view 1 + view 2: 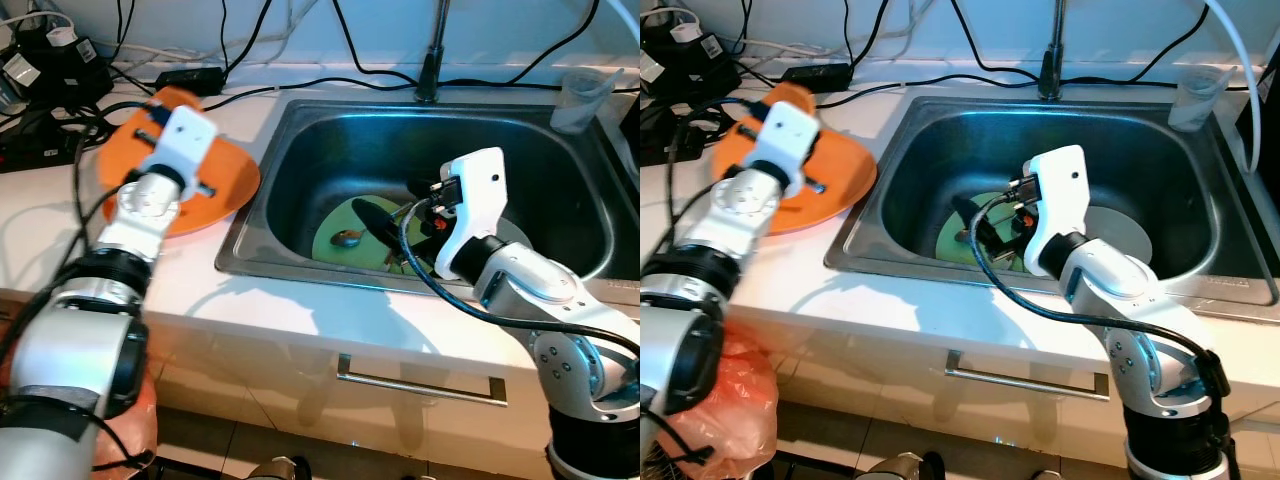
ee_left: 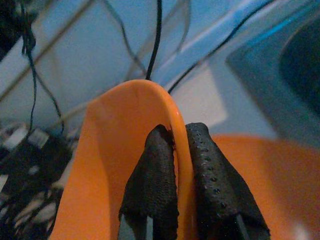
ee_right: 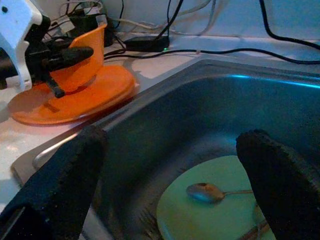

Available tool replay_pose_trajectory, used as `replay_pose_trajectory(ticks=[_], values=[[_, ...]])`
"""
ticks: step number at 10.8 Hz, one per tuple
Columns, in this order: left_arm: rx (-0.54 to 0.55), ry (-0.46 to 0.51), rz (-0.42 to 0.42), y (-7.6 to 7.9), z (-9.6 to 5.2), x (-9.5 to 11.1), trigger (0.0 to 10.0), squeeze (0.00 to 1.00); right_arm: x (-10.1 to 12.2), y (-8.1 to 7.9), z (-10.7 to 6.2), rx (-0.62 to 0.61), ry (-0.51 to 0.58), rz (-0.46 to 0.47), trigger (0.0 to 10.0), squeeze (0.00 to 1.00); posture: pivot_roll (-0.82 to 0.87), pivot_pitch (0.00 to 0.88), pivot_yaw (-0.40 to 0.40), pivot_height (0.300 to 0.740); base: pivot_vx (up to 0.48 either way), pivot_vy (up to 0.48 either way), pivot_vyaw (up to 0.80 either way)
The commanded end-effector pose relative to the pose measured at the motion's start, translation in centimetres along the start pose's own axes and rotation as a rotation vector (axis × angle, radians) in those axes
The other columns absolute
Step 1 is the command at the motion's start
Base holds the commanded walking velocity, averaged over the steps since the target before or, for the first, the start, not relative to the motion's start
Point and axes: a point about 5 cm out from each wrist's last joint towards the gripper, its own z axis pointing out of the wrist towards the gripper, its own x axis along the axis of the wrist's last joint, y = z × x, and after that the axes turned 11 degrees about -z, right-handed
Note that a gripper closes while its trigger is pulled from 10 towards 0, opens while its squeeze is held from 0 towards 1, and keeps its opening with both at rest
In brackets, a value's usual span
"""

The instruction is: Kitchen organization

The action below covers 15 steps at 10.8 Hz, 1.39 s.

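At the upper left of the left eye view, a round orange plastic plate (image 1: 225, 195) is seen lying on the white countertop (image 1: 300, 310) beside the sink, and an orange plastic bowl (image 2: 115, 165) is held on top of it. The bowl's rim is pinched between the two black fingers of the left gripper (image 2: 182, 150), one finger inside the wall and one outside, closed tight on the thin edge; this grip is judged to serve for setting the bowl onto the plate so the two orange pieces are stacked. In the centre of the frame the stainless steel sink basin (image 1: 330, 130) is occupied by a pale green round plate (image 3: 215, 210) with a metal spoon (image 3: 207, 191) lying on it, with other cutlery indistinct at its edge. The right gripper (image 3: 175, 165) is held over the basin, well above the green plate, its fingers spread wide with nothing between them, apparently poised so that the spoon or plate can be taken next.
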Motion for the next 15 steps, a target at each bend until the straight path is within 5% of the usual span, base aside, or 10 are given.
replay_pose_trajectory(ticks=[1,8,10,15], values=[[0.026,0.116,0.022,-0.5,0.5,2.6,0.0,0.0,0.3,0.3,-0.1,-0.016,0.012,-0.006,10.0,0.0,-0.04,0.063,0.117,0.74,0.0,0.0,0.0],[-0.128,0.326,-0.011,5.0,1.4,7.2,0.0,0.0,1.4,-1.4,-0.6,0.113,0.08,0.0,10.0,0.0,-0.07,0.051,0.142,0.74,0.0,0.0,0.0],[-0.226,0.38,-0.062,8.4,1.5,8.9,0.0,0.0,1.8,-1.7,-0.9,0.12,0.103,0.005,10.0,0.0,-0.09,0.056,0.166,0.74,0.0,0.0,0.0],[-0.372,0.401,-0.149,13.4,1.0,10.0,0.0,0.0,1.1,0.0,-2.8,-0.063,0.025,-0.032,10.0,0.0,-0.19,0.078,0.225,0.74,0.0,0.0,0.0]])
